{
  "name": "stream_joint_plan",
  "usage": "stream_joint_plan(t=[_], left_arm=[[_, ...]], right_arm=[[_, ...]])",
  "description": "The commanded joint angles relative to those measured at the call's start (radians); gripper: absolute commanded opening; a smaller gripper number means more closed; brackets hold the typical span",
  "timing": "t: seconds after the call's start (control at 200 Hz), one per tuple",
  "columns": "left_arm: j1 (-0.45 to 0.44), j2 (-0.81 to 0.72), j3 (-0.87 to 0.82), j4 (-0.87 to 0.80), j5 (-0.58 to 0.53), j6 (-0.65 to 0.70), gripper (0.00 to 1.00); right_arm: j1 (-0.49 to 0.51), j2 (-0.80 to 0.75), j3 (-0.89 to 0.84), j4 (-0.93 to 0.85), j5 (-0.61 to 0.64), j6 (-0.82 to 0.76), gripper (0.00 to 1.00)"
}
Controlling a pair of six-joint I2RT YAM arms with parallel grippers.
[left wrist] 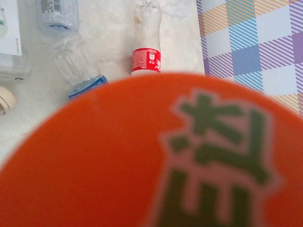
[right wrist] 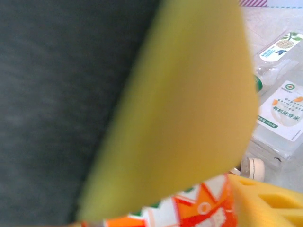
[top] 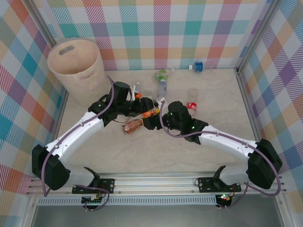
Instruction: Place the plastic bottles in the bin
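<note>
left tool (top: 144,106): reaches in from the left to the middle of the table (top: 142,156). It sits against the orange-labelled bottle (top: 151,112). In the left wrist view that label (left wrist: 142,165) is pressed up close and blurred, and the fingers are hidden behind it. I cannot tell how far the jaws stand or whether they grip.

right tool (top: 154,119): reaches in from the right and meets the same bottle from the other side. In the right wrist view a yellow pad (right wrist: 270,203) touches the edge of the orange-and-white label (right wrist: 189,210). A large yellow and dark blur covers the rest, so I cannot tell if the jaws are wide or narrow, or whether they clamp.

orange-labelled bottle: at mid-table, between the two tools, with both black tool bodies crowding it.

crushed brown bottle (top: 132,126): lies on the table just near side of the tools and is not held.

red-labelled bottle (top: 191,106): lies free to the right of the right tool. The left wrist view shows it (left wrist: 146,59) with a crushed blue-labelled bottle (left wrist: 80,78) beside it.

green-labelled bottle (top: 162,75): lies beyond the tools, toward the far wall.

blue-capped bottle (top: 198,66): lies at the far wall, well apart from the tools.

white-labelled bottle (right wrist: 284,113): clear, and lies flat at the right of the right wrist view.

bin (top: 75,71): stands upright in the far left corner, well apart from both tools. I cannot make out its contents.
</note>
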Motion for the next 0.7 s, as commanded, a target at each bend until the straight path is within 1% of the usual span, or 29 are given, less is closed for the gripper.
stream_joint_plan(t=[0.0, 0.08, 0.165, 0.325, 0.41, 0.575, 0.7], left_arm=[[0.029, -0.019, 0.019, -0.011, -0.043, -0.015, 0.51], [0.054, -0.027, 0.014, 0.006, -0.046, -0.025, 0.49], [0.071, -0.028, 0.018, 0.014, -0.050, -0.027, 0.48], [0.103, -0.021, 0.039, 0.009, -0.074, -0.026, 0.45], [0.124, -0.020, 0.066, -0.029, -0.128, -0.029, 0.44], [0.169, -0.007, 0.120, -0.062, -0.196, -0.029, 0.45], [0.216, 0.005, 0.189, -0.085, -0.253, -0.006, 0.43]], right_arm=[[0.006, -0.015, 0.046, -0.015, -0.074, -0.069, 0.90], [0.004, -0.032, 0.043, -0.040, -0.073, -0.107, 0.94], [0.005, -0.054, 0.036, -0.060, -0.045, -0.133, 1.00], [0.005, -0.104, 0.007, -0.042, 0.005, -0.158, 1.00], [0.005, -0.135, -0.023, -0.002, 0.037, -0.158, 1.00], [0.005, -0.176, -0.050, 0.000, 0.204, -0.135, 1.00], [0.004, -0.206, -0.068, -0.021, 0.338, -0.103, 1.00]])
